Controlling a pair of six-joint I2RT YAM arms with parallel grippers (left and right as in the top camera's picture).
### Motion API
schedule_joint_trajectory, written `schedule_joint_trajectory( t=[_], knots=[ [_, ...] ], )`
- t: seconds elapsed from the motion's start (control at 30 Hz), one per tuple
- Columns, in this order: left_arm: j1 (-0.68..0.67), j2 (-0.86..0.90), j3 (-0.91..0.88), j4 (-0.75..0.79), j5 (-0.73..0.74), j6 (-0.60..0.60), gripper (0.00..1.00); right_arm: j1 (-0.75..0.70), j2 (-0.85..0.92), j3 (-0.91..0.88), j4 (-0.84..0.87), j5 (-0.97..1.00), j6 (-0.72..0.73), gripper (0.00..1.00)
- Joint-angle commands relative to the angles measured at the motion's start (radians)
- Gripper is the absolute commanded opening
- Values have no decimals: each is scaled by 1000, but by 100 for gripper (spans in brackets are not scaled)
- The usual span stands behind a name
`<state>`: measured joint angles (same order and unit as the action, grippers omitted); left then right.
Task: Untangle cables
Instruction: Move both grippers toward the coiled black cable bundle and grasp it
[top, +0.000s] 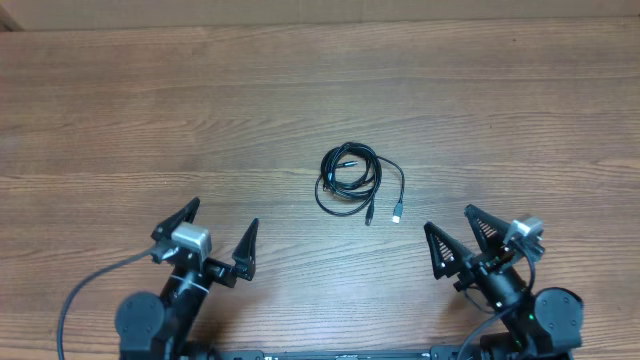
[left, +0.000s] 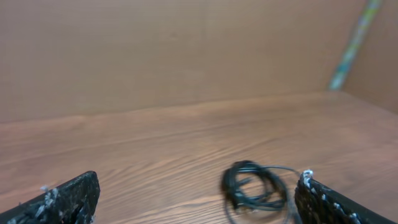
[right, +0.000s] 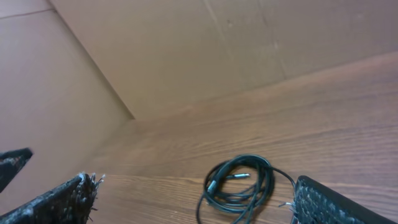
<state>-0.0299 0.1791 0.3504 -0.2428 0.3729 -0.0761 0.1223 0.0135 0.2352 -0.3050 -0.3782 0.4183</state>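
Cables (top: 347, 168) lying in one loose, roundish coil, mid-worktop (top: 120, 110), showing no clear long axis. Plug ends (top: 397, 212) trailing out of coil toward near edge, on right side. Coil sitting ahead of both sets of jaws, between them, touching neither. Right jaws standing wide, gripping nothing, sitting nearer coil and close to trailing plugs. Left jaws gaping wide too, empty, sitting farther off. Right side looking better placed for first reach: going forward and inward, toward those loose ends.
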Motion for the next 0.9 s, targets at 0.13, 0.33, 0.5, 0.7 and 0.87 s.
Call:
schedule_joint_trajectory(
  t=[0.13,0.33,0.5,0.7,0.87],
  knots=[
    [10,300,252,-34,260,-33,100,1,84,187,-129,-17,0,100],
    [10,554,542,-243,274,-32,100,1,331,416,-257,-17,1,100],
    [-19,735,786,-444,212,-5,100,1,669,715,-500,-17,-27,100],
    [-179,909,913,-480,20,-13,100,1,1051,1041,-793,-16,-143,100],
    [-288,1054,929,-452,-38,-82,100,1,1290,1155,-835,-33,-145,100]
  ],
)
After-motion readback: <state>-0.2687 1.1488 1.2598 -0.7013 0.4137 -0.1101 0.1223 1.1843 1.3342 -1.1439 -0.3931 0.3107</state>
